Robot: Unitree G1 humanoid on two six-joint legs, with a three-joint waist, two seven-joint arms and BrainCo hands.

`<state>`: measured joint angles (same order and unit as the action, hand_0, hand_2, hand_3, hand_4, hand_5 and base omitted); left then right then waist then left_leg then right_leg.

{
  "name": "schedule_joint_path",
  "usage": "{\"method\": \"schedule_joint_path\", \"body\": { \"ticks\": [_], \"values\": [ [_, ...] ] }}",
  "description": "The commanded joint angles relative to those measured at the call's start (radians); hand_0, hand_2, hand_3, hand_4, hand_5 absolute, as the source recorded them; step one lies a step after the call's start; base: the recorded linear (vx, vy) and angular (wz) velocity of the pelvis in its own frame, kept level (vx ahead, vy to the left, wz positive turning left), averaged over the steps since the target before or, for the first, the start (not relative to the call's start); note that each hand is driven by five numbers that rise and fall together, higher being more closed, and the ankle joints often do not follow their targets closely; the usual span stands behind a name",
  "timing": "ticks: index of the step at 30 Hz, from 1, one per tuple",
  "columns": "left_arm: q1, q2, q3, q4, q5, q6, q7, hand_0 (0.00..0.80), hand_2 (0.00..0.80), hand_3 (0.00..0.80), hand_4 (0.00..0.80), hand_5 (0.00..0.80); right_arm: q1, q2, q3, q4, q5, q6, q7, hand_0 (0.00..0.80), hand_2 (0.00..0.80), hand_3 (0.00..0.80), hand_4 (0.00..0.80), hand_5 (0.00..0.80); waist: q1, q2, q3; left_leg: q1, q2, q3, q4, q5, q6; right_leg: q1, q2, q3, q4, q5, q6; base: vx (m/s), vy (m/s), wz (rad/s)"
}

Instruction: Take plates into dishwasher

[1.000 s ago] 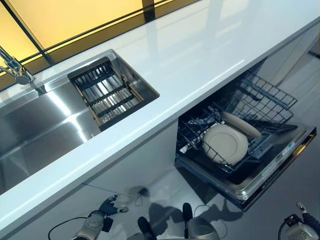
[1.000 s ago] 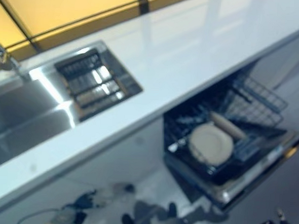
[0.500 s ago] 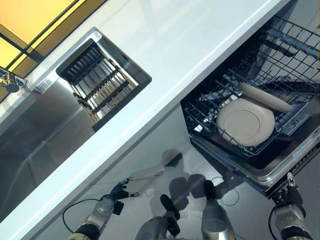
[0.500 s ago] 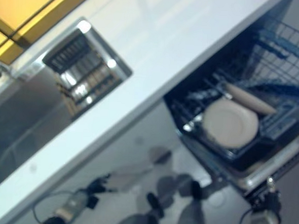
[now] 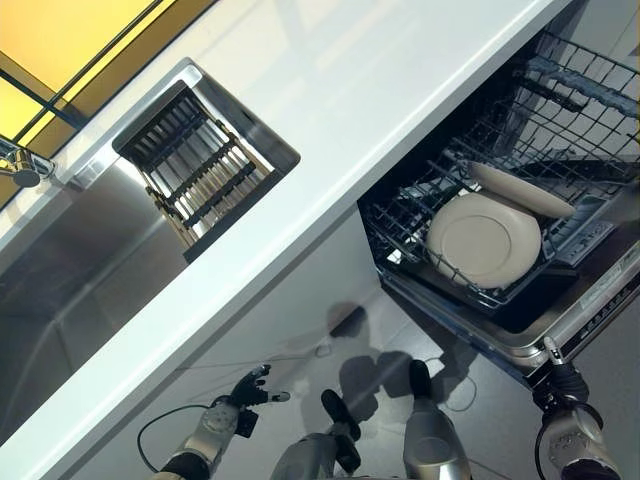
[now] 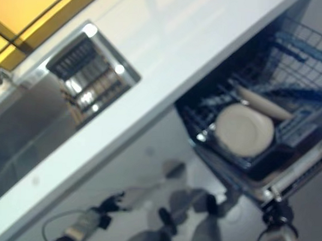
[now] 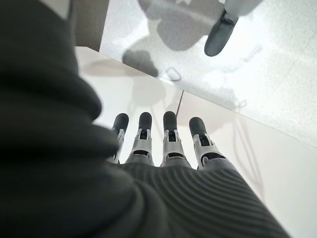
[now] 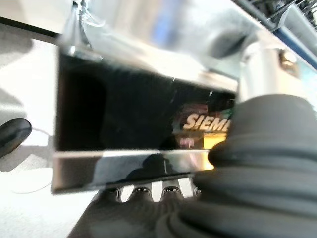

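Observation:
Two beige plates sit in the pulled-out lower rack (image 5: pixel 400 225) of the open dishwasher at the right. The large plate (image 5: pixel 483 238) leans facing me; a second plate (image 5: pixel 520 190) stands tilted just behind it. My right hand (image 5: pixel 557 378) is low at the right, straight fingers pointing up against the front edge of the dropped dishwasher door (image 5: pixel 590 300). In the right wrist view the door's black panel (image 8: pixel 138 109) fills the picture above the fingers (image 8: pixel 148 191). Hanging near the floor at the lower left, my left hand (image 5: pixel 245 388) is open and empty, fingers (image 7: pixel 168 134) straight.
A long white counter (image 5: pixel 330 90) runs above the dishwasher. A steel sink (image 5: pixel 70 270) with a slatted drainer insert (image 5: pixel 200 170) and a faucet (image 5: pixel 15 165) lies at the left. The upper wire rack (image 5: pixel 590 90) is also pulled out.
The camera tilted and swung toward the dishwasher after the earliest frames. Over the last half second my right hand came down to the door's front edge; the left hand drifted slightly right.

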<state>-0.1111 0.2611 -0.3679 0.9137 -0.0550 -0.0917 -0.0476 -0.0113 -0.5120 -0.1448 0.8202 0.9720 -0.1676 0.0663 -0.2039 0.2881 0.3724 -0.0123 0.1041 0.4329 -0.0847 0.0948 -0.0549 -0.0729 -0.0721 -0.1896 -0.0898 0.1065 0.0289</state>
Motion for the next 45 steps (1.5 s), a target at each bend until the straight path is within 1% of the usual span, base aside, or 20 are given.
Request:
{"method": "schedule_joint_path", "body": {
  "ticks": [1,8,10,14,15,19,25,30,32,33,35,36,37,38,39,40,41,43,44,45],
  "values": [
    [-0.011,0.051,0.017,0.031,0.024,0.004,0.010,0.000,0.000,0.000,0.000,0.000,-0.124,0.133,0.172,-0.334,-0.139,-0.005,0.308,0.000,0.000,0.000,0.000,0.000,0.044,-0.117,-0.060,-0.074,-0.012,-0.024,0.062,0.006,-0.040,0.022,0.009,-0.051,0.103,-0.154,-0.008,0.049,-0.024,-0.13],
    [0.022,0.053,0.053,0.033,0.034,0.010,0.017,0.000,0.000,0.000,0.000,0.000,-0.075,0.142,0.228,-0.566,-0.215,0.015,0.380,0.000,0.000,0.000,0.000,0.000,0.052,-0.180,-0.079,-0.066,-0.001,-0.015,0.071,0.007,-0.038,0.058,0.021,-0.055,0.075,-0.140,-0.005,0.055,-0.017,-0.05],
    [0.028,0.051,0.061,0.032,0.039,0.019,0.022,0.000,0.000,0.000,0.000,0.000,-0.063,0.153,0.243,-0.643,-0.240,0.022,0.406,0.000,0.000,0.000,0.000,0.000,0.057,-0.205,-0.093,-0.052,-0.001,-0.029,0.074,-0.014,-0.045,0.081,0.023,-0.052,0.069,-0.155,0.002,0.139,-0.023,-0.01],
    [0.028,0.052,0.059,0.045,0.033,0.023,0.030,0.000,0.000,0.000,0.000,0.000,-0.072,0.150,0.268,-0.723,-0.254,0.040,0.426,0.000,0.000,0.000,0.000,0.000,0.070,-0.239,-0.106,-0.046,0.009,-0.030,0.087,-0.022,-0.041,0.107,0.029,-0.060,0.065,-0.157,0.000,0.052,-0.024,0.00],
    [0.027,0.051,0.062,0.050,0.031,0.021,0.034,0.000,0.000,0.000,0.000,0.000,-0.079,0.148,0.270,-0.736,-0.263,0.049,0.443,0.000,0.000,0.000,0.000,0.000,0.076,-0.247,-0.108,-0.056,0.018,-0.018,0.095,-0.006,-0.032,0.100,0.034,-0.067,0.067,-0.144,-0.010,0.009,-0.040,0.12],
    [0.028,0.057,0.064,0.057,0.031,0.028,0.035,0.000,0.000,0.000,0.000,0.000,-0.090,0.138,0.290,-0.786,-0.275,0.080,0.477,0.000,0.000,0.000,0.000,0.000,0.095,-0.270,-0.124,-0.055,0.026,-0.028,0.108,-0.005,-0.031,0.118,0.043,-0.072,0.068,-0.150,-0.016,0.067,-0.027,0.09],
    [0.036,0.058,0.070,0.069,0.033,0.034,0.041,0.000,0.000,0.000,0.000,0.000,-0.095,0.117,0.315,-0.804,-0.278,0.134,0.484,0.000,0.000,0.000,0.000,0.000,0.119,-0.290,-0.134,-0.053,0.033,-0.045,0.127,-0.003,-0.033,0.141,0.049,-0.083,0.070,-0.158,-0.020,0.076,-0.002,0.18],
    [0.048,0.061,0.084,0.077,0.031,0.032,0.043,0.000,0.000,0.000,0.000,0.000,-0.070,0.083,0.346,-0.719,-0.409,0.199,0.544,0.000,0.000,0.000,0.000,0.000,0.136,-0.301,-0.137,-0.057,0.038,-0.067,0.141,0.006,-0.038,0.149,0.054,-0.089,0.081,-0.168,-0.023,0.057,-0.002,0.08],
    [0.057,0.070,0.099,0.069,0.030,0.036,0.042,0.000,0.000,0.000,0.000,0.000,-0.028,0.038,0.371,-0.648,-0.532,0.232,0.560,0.000,0.000,0.000,0.000,0.000,0.146,-0.310,-0.138,-0.058,0.038,-0.080,0.143,0.006,-0.040,0.154,0.057,-0.091,0.088,-0.173,-0.023,0.040,-0.021,0.11],
    [0.059,0.073,0.105,0.067,0.031,0.038,0.042,0.000,0.000,0.000,0.000,0.000,-0.017,0.020,0.378,-0.612,-0.597,0.271,0.555,0.000,0.000,0.000,0.000,0.000,0.148,-0.314,-0.136,-0.057,0.037,-0.086,0.144,0.005,-0.039,0.155,0.058,-0.091,0.092,-0.176,-0.024,0.011,-0.019,0.10],
    [0.059,0.081,0.115,0.070,0.038,0.040,0.042,0.000,0.000,0.000,0.000,0.000,0.014,-0.012,0.404,-0.499,-0.745,0.285,0.492,0.000,0.000,0.000,0.000,0.000,0.153,-0.323,-0.133,-0.057,0.037,-0.101,0.146,0.005,-0.039,0.157,0.060,-0.095,0.102,-0.181,-0.025,0.000,-0.037,0.15],
    [0.061,0.083,0.119,0.071,0.040,0.043,0.044,0.000,0.000,0.000,0.000,0.000,0.024,-0.018,0.410,-0.456,-0.786,0.325,0.462,0.000,0.000,0.000,0.000,0.000,0.156,-0.326,-0.132,-0.057,0.036,-0.106,0.146,0.006,-0.039,0.160,0.060,-0.098,0.103,-0.182,-0.026,-0.001,-0.043,0.23],
    [0.061,0.086,0.123,0.069,0.046,0.049,0.045,0.000,0.000,0.000,0.000,0.000,0.028,-0.018,0.412,-0.413,-0.840,0.333,0.432,0.000,0.000,0.000,0.000,0.000,0.159,-0.328,-0.130,-0.056,0.035,-0.112,0.147,0.004,-0.039,0.162,0.061,-0.100,0.108,-0.186,-0.026,0.005,-0.038,0.24],
    [0.060,0.086,0.122,0.072,0.053,0.053,0.046,0.000,0.000,0.000,0.000,0.000,0.032,-0.017,0.409,-0.353,-0.887,0.308,0.411,0.000,0.000,0.000,0.000,0.000,0.164,-0.330,-0.129,-0.055,0.035,-0.119,0.148,0.005,-0.038,0.165,0.062,-0.102,0.109,-0.187,-0.027,0.023,-0.061,0.24],
    [0.056,0.083,0.121,0.082,0.069,0.062,0.048,0.000,0.000,0.000,0.000,0.000,0.028,0.001,0.413,-0.248,-0.926,0.316,0.387,0.000,0.000,0.000,0.000,0.000,0.175,-0.333,-0.130,-0.052,0.031,-0.137,0.151,0.002,-0.035,0.174,0.064,-0.106,0.110,-0.189,-0.029,0.030,-0.057,0.22],
    [0.056,0.082,0.121,0.085,0.071,0.064,0.049,0.000,0.000,0.000,0.000,0.000,0.025,0.006,0.414,-0.230,-0.943,0.328,0.383,0.000,0.000,0.000,0.000,0.000,0.178,-0.334,-0.130,-0.052,0.030,-0.141,0.151,0.001,-0.035,0.176,0.065,-0.106,0.110,-0.190,-0.030,0.049,-0.069,0.28],
    [0.047,0.078,0.109,0.099,0.086,0.071,0.049,0.000,0.000,0.000,0.000,0.000,0.007,0.028,0.430,-0.119,-1.005,0.330,0.341,0.000,0.000,0.000,0.000,0.000,0.193,-0.332,-0.132,-0.051,0.025,-0.162,0.155,0.000,-0.034,0.185,0.068,-0.107,0.109,-0.192,-0.033,0.046,-0.044,0.29],
    [0.038,0.072,0.099,0.109,0.092,0.079,0.050,0.000,0.000,0.000,0.000,0.000,-0.017,0.045,0.448,-0.028,-1.037,0.358,0.322,0.000,0.000,0.000,0.000,0.000,0.210,-0.329,-0.132,-0.055,0.018,-0.182,0.165,-0.001,-0.034,0.195,0.068,-0.109,0.107,-0.191,-0.035,0.049,-0.046,0.33],
    [0.030,0.066,0.087,0.114,0.100,0.086,0.048,0.000,0.000,0.000,0.000,0.000,-0.036,0.069,0.453,0.065,-1.043,0.354,0.261,0.000,0.000,0.000,0.000,0.000,0.224,-0.325,-0.132,-0.060,0.011,-0.199,0.172,0.001,-0.036,0.203,0.069,-0.111,0.105,-0.190,-0.037,0.047,-0.033,0.36],
    [0.027,0.062,0.080,0.119,0.102,0.090,0.051,0.000,0.000,0.000,0.000,0.000,-0.050,0.081,0.455,0.102,-1.075,0.364,0.228,0.000,0.000,0.000,0.000,0.000,0.233,-0.321,-0.132,-0.062,0.009,-0.208,0.175,0.006,-0.038,0.210,0.069,-0.113,0.102,-0.189,-0.037,0.049,-0.020,0.36]
  ]
}}
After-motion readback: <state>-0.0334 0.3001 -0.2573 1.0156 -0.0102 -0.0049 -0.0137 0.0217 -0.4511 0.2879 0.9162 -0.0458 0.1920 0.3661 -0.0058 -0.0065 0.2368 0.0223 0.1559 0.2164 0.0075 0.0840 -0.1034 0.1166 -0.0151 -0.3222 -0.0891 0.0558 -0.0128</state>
